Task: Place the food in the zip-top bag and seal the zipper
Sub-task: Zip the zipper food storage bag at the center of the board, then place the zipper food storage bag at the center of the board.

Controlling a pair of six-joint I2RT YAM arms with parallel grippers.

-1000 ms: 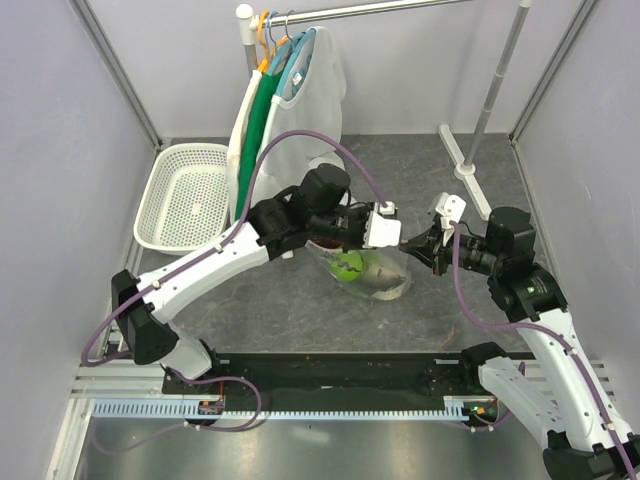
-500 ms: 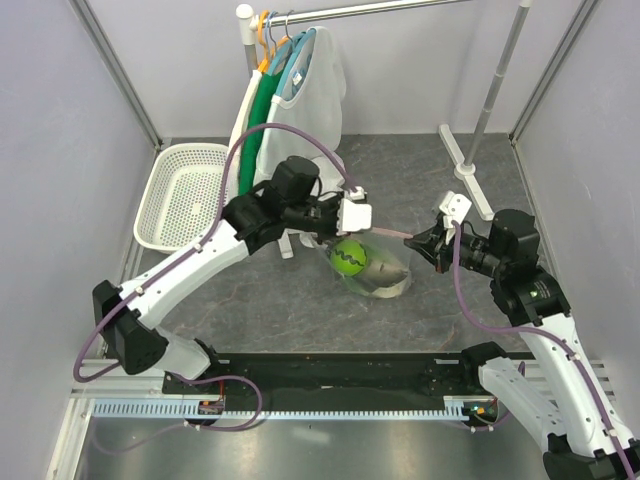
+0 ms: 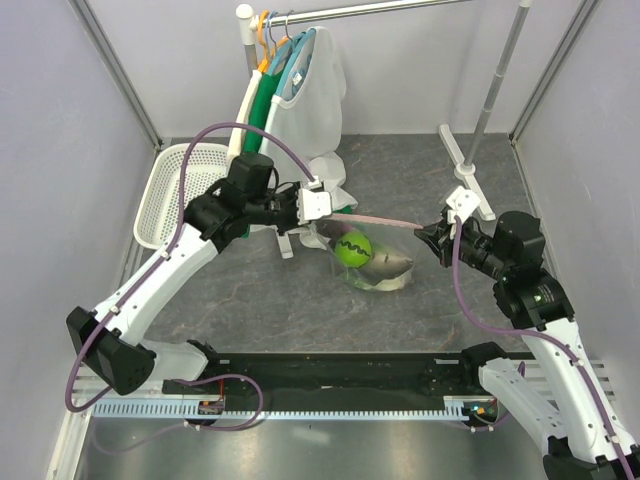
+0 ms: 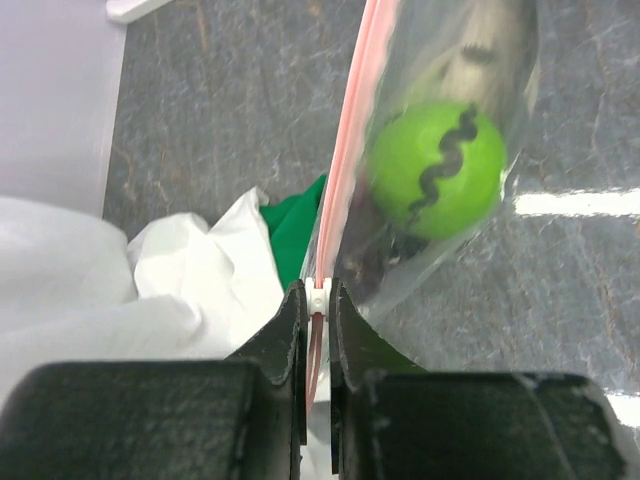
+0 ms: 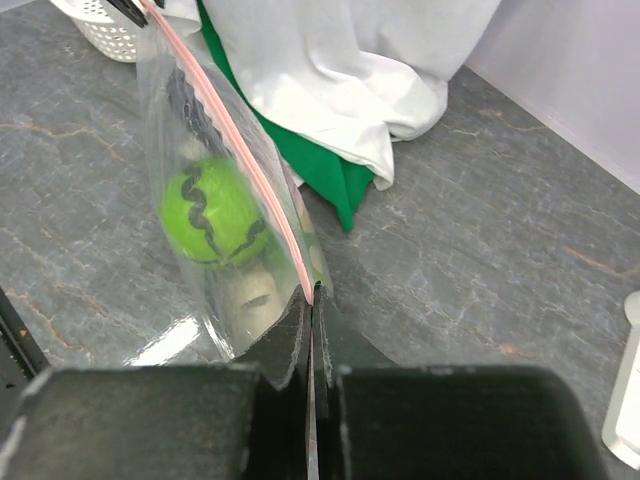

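1. Left gripper is pinched shut on the zipper at its left end.
2. Right gripper is clamped on the zipper's right end.
3. Zip-top bag hangs between them over mid-table.
4. Green round fruit and pale vegetable are inside the bag.
5. White basket sits at the table's far-left corner.

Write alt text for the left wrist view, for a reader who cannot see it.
The left gripper pinches the pink zipper of a clear zip-top bag above a grey table. Inside is a round green fruit; white cloth and green cloth lie at left.
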